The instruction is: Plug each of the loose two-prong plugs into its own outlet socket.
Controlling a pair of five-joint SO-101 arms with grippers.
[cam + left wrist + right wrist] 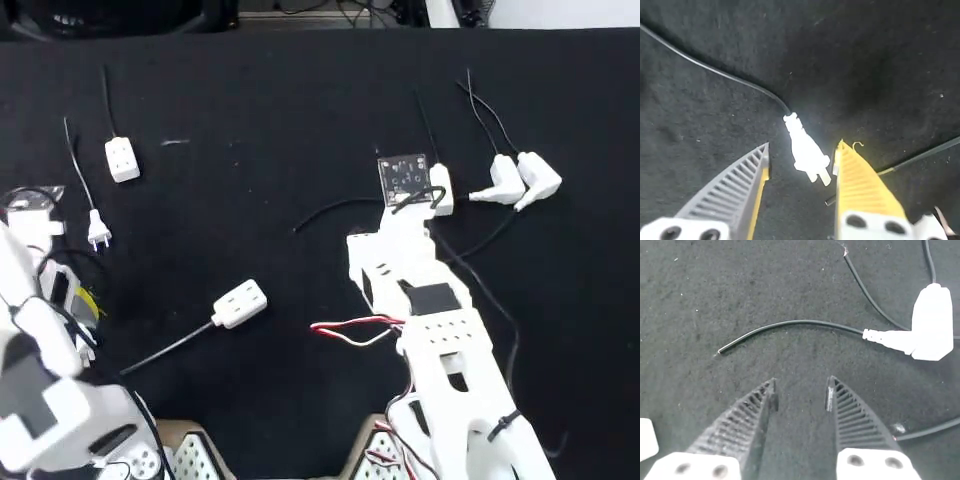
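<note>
Nearest the lens, the left gripper [803, 145] has its jaws spread wide. The loose two-prong plug [804, 150] lies on the black table [300, 100] between them, closer to the yellow finger [860, 185], with its prongs toward the wrist and its cord trailing off ahead. For a good grip, I judge the jaws should centre on the plug's body, clear of the prongs, and close squarely so it cannot twist. The right gripper [802, 381] is likewise parted, over bare cloth. Ahead of its tips a cable [790, 324] with a loose end leads to a white piece [932, 322] off to one side. Counted from above there is one plainly loose plug. One outlet socket [122, 158] lies beyond the left jaws and a second socket [240, 303] between the arms. Two more white pieces [507, 180] touch past the right jaws; plug or socket, I cannot tell.
</note>
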